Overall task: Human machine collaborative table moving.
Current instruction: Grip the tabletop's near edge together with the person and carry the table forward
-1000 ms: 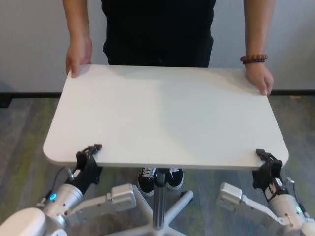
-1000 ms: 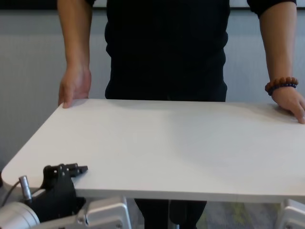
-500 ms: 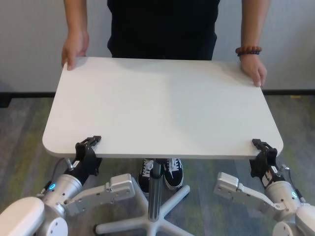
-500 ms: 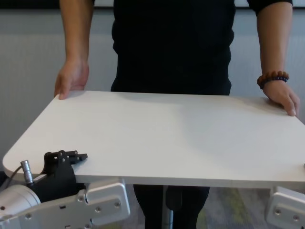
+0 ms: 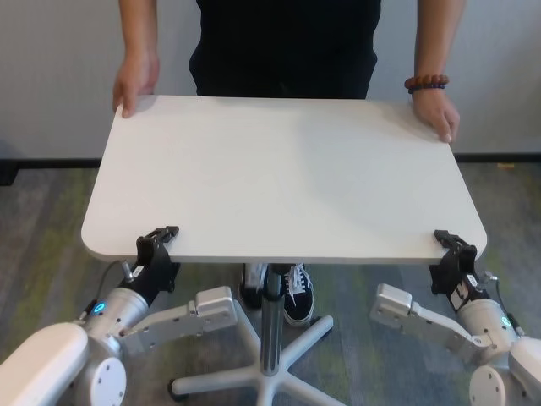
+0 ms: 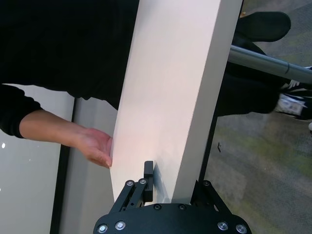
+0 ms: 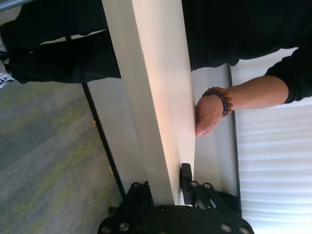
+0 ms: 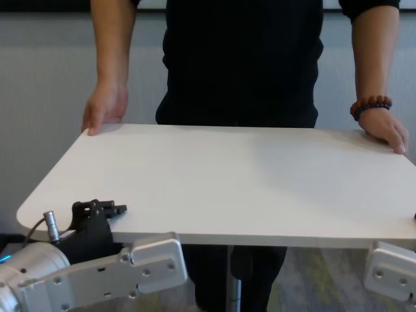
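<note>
Both my grippers, left (image 5: 161, 238) and right (image 5: 448, 244), pinch the table's (image 5: 279, 169) near edge; it stretches toward 12 o'clock, long axis 9-to-3, where the human (image 5: 283, 42) holds the far corners.

White table (image 5: 283, 169) (level) gripped by human (image 5: 283, 42), end effectors.

Compared with a second ago, the large white matte tabletop (image 5: 283, 173) sits farther from the robot and slightly to its right in the head view. The person in the black short-sleeved top (image 5: 286, 46) now stands farther back, hands higher in view. The left black two-finger gripper (image 5: 158, 239) and the right one (image 5: 452, 245) have moved along with the near edge.
</note>
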Robot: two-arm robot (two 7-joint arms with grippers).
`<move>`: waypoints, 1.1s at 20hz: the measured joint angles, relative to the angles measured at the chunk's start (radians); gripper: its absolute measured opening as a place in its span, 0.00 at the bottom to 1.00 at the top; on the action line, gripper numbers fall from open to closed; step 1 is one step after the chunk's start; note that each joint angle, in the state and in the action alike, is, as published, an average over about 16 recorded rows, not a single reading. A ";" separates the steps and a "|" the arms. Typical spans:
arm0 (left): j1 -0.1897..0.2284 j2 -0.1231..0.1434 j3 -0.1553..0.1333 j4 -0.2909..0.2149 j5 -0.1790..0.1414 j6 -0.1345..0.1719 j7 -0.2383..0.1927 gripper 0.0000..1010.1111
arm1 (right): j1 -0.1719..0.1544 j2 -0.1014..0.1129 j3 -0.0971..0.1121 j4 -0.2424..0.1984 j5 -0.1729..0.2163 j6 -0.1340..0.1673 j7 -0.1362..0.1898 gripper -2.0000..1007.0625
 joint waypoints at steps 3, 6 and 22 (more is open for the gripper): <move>-0.021 -0.012 0.009 0.028 0.002 0.001 0.008 0.32 | 0.015 -0.008 0.002 0.022 -0.007 -0.013 0.002 0.23; -0.043 -0.025 0.017 0.058 0.005 0.003 0.018 0.32 | 0.033 -0.018 0.004 0.047 -0.014 -0.026 0.003 0.23; -0.143 -0.066 0.043 0.211 0.013 0.007 0.060 0.32 | 0.142 -0.082 0.002 0.198 -0.070 -0.094 0.006 0.23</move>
